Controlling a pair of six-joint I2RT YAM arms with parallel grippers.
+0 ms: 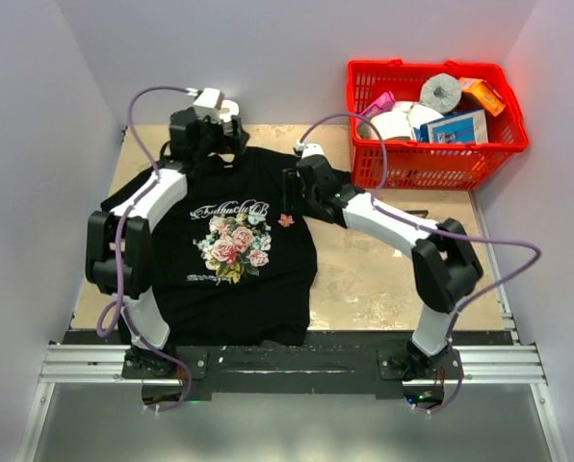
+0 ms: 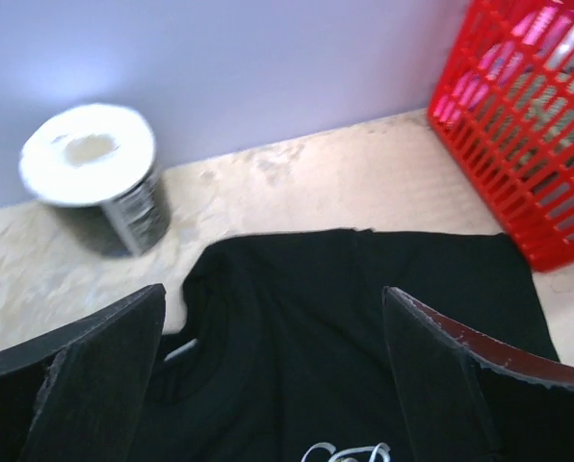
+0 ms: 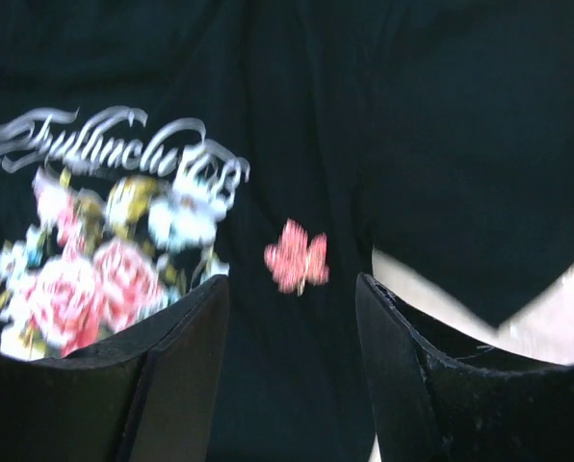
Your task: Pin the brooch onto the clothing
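In the top view, the clothing [image 1: 277,289] lies flat on the table [image 1: 383,279], in the left half of the frame. Its hem is at the lower side, near the bases of the arms. The printed bouquet is at the middle of the chest, and white script stands above it.

The brooch [image 1: 286,220] rests on the black cloth just to the right of the bouquet, under the end of the lettering. The right gripper [image 1: 295,188] is just above it in the frame, over the shirt's right shoulder area.

In the right wrist view, the brooch [image 3: 296,257] lies a little above the gap between the two fingers of the right gripper [image 3: 289,294]. The fingers are partly open with nothing between them, and the brooch does not seem to touch either finger. This picture is blurred.

Farther up, the left gripper [image 1: 215,154] is at the collar. In its wrist view the left gripper [image 2: 273,298] is spread and also holds nothing, with the neckline of the clothing [image 2: 306,327] below it. Behind, at the upper left, stands a white-topped roll [image 2: 94,173]. A red basket [image 2: 518,164] is at the upper right.
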